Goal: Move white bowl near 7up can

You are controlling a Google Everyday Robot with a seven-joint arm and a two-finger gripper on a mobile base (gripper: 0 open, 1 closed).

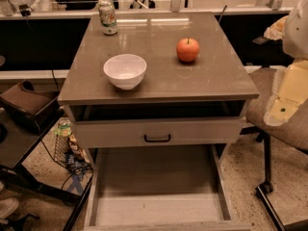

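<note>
Since the white bowl [125,70] stands free with nothing touching it, stage: I judge the reach has not begun.
Bottom drawer [154,196]: below and nearer than the bowl, pulled out, so I should approach from above.
Gripper [288,90]: well right of the bowl, off the surface [211,78] and over a chair [281,124]. It looks parked out of the way. My jaws are wide open.
White bowl: front left of the surface, upright, mouth up, glossy plain white, narrower at the base. The open rim offers a grip.
Apple [187,49]: right of the bowl and a little farther back, out of the lane.
7up can [108,18]: well behind the bowl at the far left corner, upright. The stretch between them is bare, so I expect a straight carry back.
</note>
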